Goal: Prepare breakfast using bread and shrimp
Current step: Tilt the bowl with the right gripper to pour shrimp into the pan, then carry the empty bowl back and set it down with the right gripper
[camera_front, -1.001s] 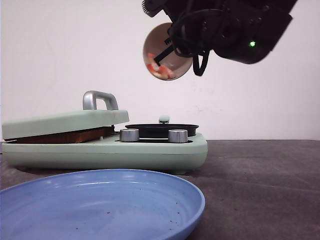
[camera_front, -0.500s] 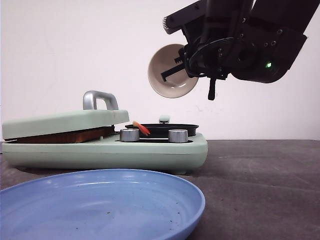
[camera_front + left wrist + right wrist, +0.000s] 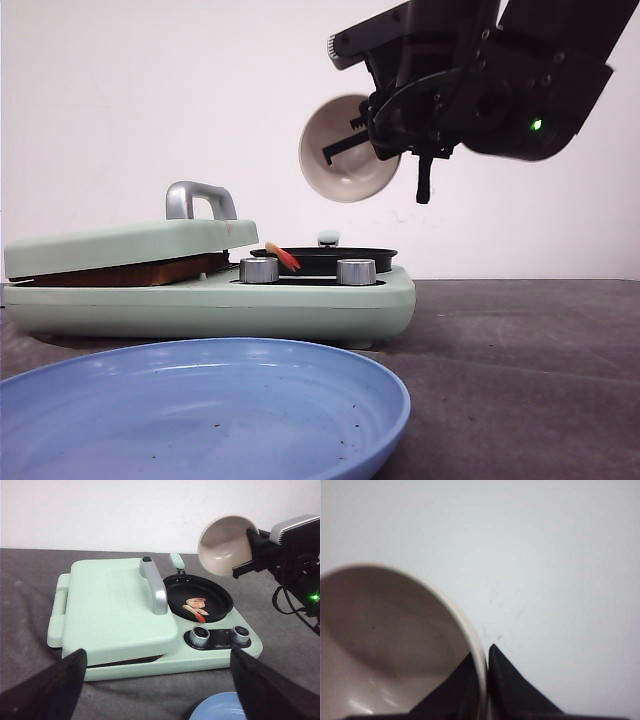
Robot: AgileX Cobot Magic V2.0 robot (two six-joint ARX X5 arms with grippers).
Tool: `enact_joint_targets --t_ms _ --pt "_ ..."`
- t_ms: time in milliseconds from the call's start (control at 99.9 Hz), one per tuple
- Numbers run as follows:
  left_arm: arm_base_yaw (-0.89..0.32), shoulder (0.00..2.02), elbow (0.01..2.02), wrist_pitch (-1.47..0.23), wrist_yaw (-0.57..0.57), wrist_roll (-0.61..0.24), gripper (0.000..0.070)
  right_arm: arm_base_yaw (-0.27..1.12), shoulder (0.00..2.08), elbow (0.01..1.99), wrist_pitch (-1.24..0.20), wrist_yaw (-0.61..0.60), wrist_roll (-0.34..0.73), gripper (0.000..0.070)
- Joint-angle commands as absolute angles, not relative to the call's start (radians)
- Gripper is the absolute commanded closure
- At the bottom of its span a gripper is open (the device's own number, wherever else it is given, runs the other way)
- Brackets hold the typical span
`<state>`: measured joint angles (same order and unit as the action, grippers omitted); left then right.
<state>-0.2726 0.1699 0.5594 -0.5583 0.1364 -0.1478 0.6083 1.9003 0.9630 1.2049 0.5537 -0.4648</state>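
Right gripper (image 3: pixel 352 140): closed on the rim of a beige bowl (image 3: pixel 343 150), one finger inside the wall, one outside. The bowl is tipped on its side, mouth toward the camera, and appears empty.

Left gripper (image 3: pixel 155 680): fingers spread wide at the edge of its wrist view, holding nothing, hanging back from the appliance.

Frying pan (image 3: pixel 199 590): black, round, set in the right half of a pale green breakfast maker (image 3: pixel 120 605). In the front view it lies at about 7 o'clock below the bowl.

Shrimp (image 3: pixel 195 606): a few orange-and-white curls lying together on the pan floor, slightly toward 6 o'clock of its centre; one piece shows above the pan rim in the front view. Judged light, small, soft and somewhat slick. Best moved by tipping or scooping; if pinched, take across the thick of the curl, gently.

Bread (image 3: pixel 130 271): only a brown edge shows, pressed under the closed green lid (image 3: pixel 112 607) with its metal handle (image 3: pixel 154 583). Judged soft and crushable; take by opposite crusts or support from beneath.

Two knobs (image 3: pixel 199 636) stand at 6 o'clock of the pan.

Blue plate (image 3: pixel 200 410): nearest the camera, bare.
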Motion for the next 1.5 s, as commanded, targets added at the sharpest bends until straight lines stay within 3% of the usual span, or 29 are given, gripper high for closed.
enact_joint_targets --t_ms 0,240,450,670,881,1131,1331,1491 --pt "-0.275 0.17 0.561 -0.553 0.141 -0.139 0.0189 0.618 1.856 0.98 1.142 0.558 -0.378 0.07" --pt "-0.275 0.17 0.561 -0.552 0.141 -0.139 0.0189 0.585 1.631 0.991 0.712 0.535 -0.158 0.07" --pt "-0.275 0.17 0.561 -0.553 0.139 -0.141 0.0189 0.509 1.39 1.037 0.276 0.418 0.044 0.07" --pt "-0.275 0.17 0.561 -0.555 0.138 -0.144 0.0189 0.407 1.214 1.141 -0.156 0.295 0.164 0.07" --pt "-0.275 0.17 0.561 -0.559 0.134 -0.145 0.0189 0.273 1.175 1.224 -0.528 0.1 0.236 0.07" --pt "-0.275 0.17 0.561 -0.561 0.13 -0.145 0.0189 0.142 1.231 1.223 -0.737 -0.108 0.222 0.07" --pt "-0.275 0.17 0.561 -0.561 0.126 -0.144 0.0189 0.085 1.36 1.223 -0.764 -0.23 0.201 0.07" --pt "-0.275 0.17 0.561 -0.562 0.119 -0.144 0.0189 0.08 1.493 1.223 -0.739 -0.239 0.182 0.07"
